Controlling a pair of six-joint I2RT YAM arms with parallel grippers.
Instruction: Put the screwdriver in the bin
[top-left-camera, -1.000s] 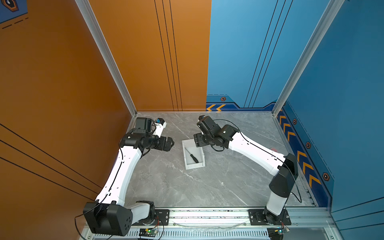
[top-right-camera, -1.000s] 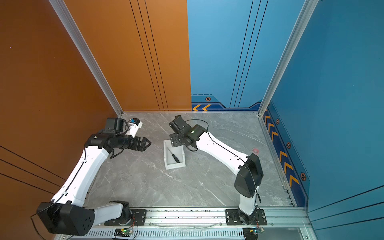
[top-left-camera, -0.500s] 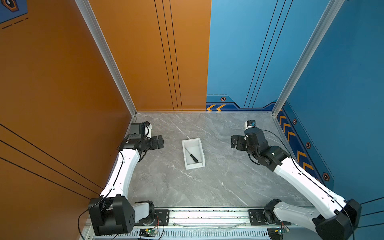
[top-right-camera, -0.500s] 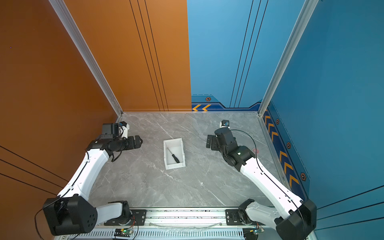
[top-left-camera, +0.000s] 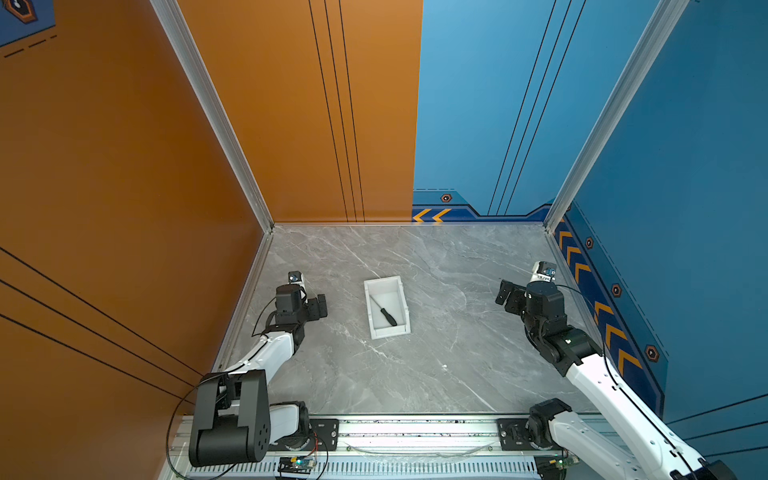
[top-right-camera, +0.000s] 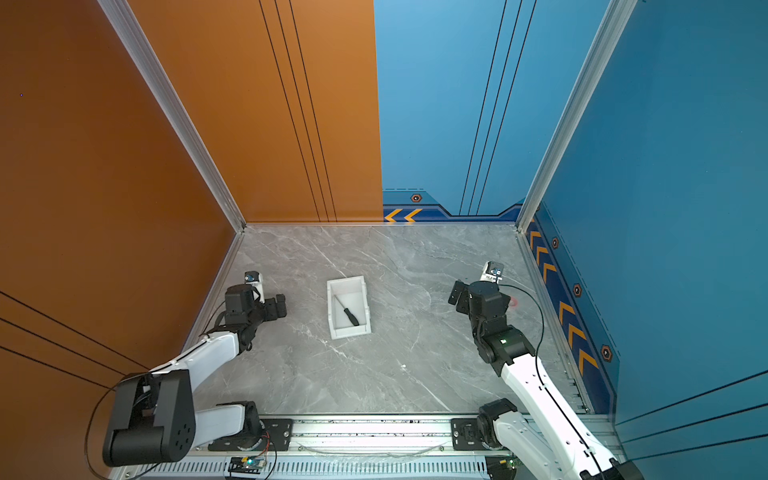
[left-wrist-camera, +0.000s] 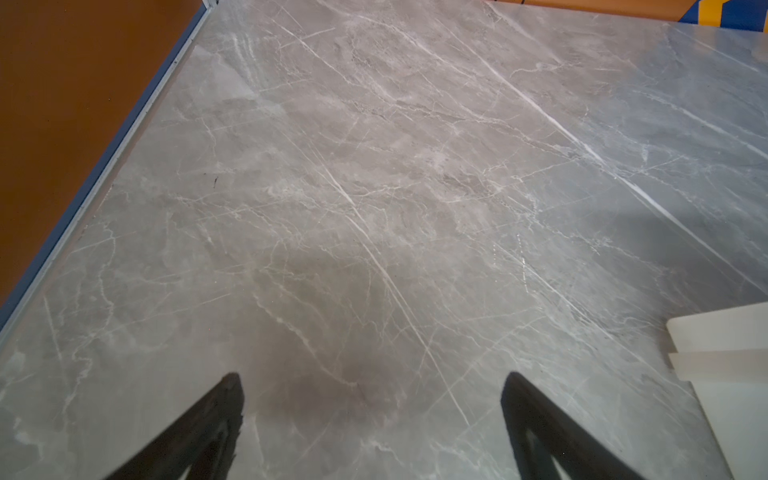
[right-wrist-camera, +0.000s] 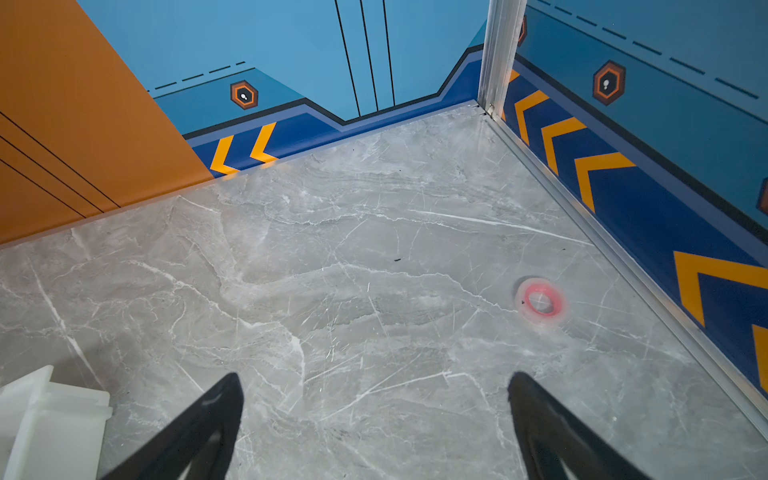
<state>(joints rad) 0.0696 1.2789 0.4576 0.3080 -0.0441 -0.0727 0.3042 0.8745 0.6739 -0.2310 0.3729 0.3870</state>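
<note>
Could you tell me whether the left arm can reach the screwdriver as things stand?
Probably yes: the screwdriver lies uncovered in the open bin, with bare table between it and the open left gripper.

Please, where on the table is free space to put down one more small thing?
Free: the table from bin to back wall, from bin to front rail, and between bin and right gripper. Narrower: between left gripper and bin. A red ring lies near the right gripper.

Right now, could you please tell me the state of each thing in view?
bin: upright, one tool inside
screwdriver: lying flat, diagonally, inside the bin
left gripper: open, empty
right gripper: open, empty
red ring: lying flat, clear of both grippers
</note>
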